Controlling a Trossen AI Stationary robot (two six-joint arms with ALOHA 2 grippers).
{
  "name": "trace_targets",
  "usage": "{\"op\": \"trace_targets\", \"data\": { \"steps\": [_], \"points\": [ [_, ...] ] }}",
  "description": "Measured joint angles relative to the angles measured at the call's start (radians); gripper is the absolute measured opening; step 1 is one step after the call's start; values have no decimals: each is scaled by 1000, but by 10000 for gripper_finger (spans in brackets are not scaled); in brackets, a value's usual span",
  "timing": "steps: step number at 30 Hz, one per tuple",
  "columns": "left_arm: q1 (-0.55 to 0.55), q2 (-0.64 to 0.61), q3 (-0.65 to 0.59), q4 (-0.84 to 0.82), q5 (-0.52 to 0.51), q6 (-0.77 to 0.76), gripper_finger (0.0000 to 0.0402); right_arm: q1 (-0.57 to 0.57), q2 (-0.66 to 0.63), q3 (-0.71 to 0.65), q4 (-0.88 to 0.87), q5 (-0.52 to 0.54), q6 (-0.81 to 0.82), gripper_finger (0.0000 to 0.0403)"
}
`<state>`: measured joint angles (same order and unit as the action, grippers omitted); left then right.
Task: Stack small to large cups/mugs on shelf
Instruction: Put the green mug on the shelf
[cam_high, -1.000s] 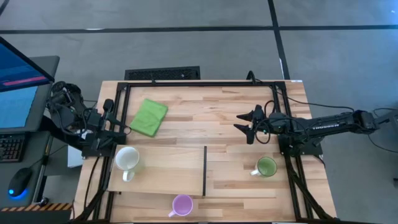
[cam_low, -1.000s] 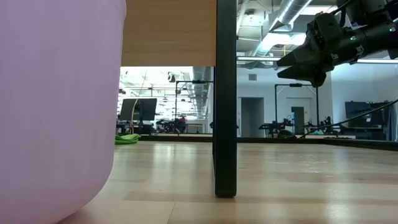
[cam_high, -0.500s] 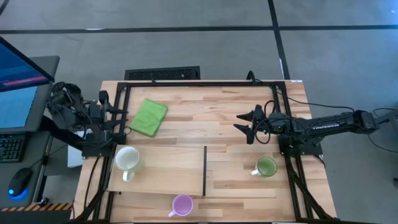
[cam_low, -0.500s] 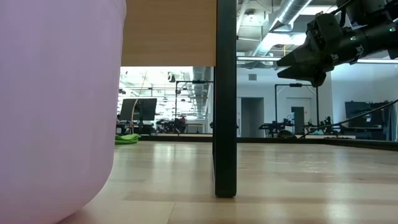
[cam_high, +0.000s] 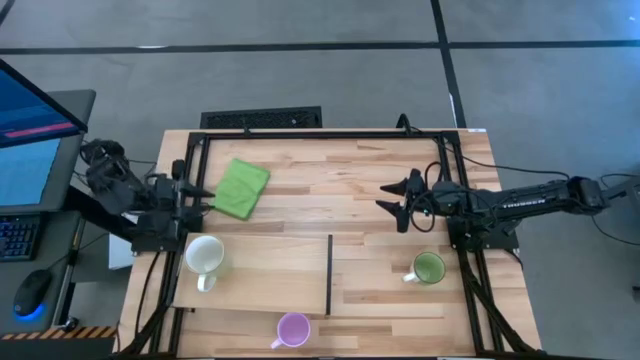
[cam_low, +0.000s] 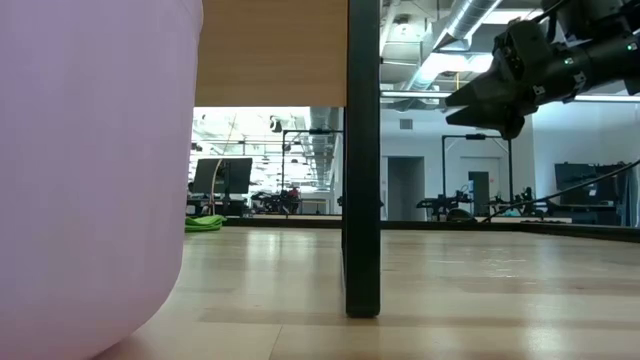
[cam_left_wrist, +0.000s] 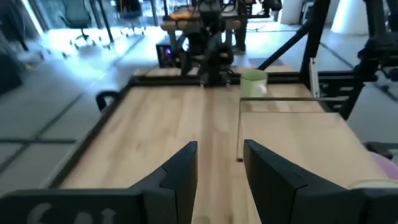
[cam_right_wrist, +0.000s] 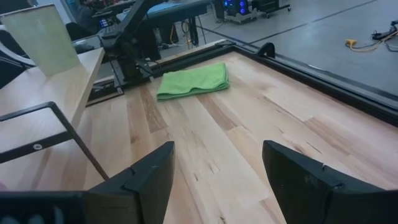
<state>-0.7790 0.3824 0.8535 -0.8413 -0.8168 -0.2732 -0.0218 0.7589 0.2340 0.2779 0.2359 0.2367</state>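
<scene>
The left arm has shifted only slightly at the table's left edge: the left gripper (cam_high: 200, 192) is pointing across the table, right beside the folded green cloth (cam_high: 240, 188). Its dark fingers (cam_left_wrist: 180, 171) are standing apart with bare wood showing between them, holding nothing. The right gripper (cam_high: 393, 202) hasn't budged; it is hanging above the table's right half with its jaws wide open and empty.

The small white handled mug (cam_high: 205, 255) is already sitting on the pale plywood board with the dark strip along one edge (cam_high: 270, 270), near its left end. The light purple handled mug (cam_high: 293, 328) is standing on the butcher-block tabletop (cam_high: 380, 170) just below the board, and the green handled mug (cam_high: 428, 268) is well off to the right, near the right arm's base.

I'd say the stacking is barely begun, with two mugs waiting. The green one looks like the right arm's job: it should be dropping over the mug, closing on the rim or wall opposite the handle, and carrying it level to the board. Since the mugs look alike in size, nesting will need a straight, slow descent.
</scene>
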Motion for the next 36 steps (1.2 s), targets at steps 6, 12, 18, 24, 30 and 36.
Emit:
{"op": "trace_targets", "data": {
  "steps": [6, 12, 18, 24, 30, 36],
  "points": [
    [81, 18, -61, 47, 47, -6, 122, 21, 0, 0, 7, 0, 0, 265],
    [192, 16, -80, 183, 153, 139, 122, 52, 0, 0, 8, 0, 1, 265],
    [334, 17, -105, 217, 246, 164, 122, 77, 0, 0, 8, 0, 0, 265],
    [484, 16, -151, 283, 290, 225, 122, 80, 0, 0, 8, 0, 1, 265],
    [641, 16, -191, 376, 478, 300, 122, 80, 0, 0, 8, 0, 0, 265],
    [763, 16, -191, 388, 499, 343, 122, 80, 0, 0, 8, 0, -6, 265]
  ]
}}
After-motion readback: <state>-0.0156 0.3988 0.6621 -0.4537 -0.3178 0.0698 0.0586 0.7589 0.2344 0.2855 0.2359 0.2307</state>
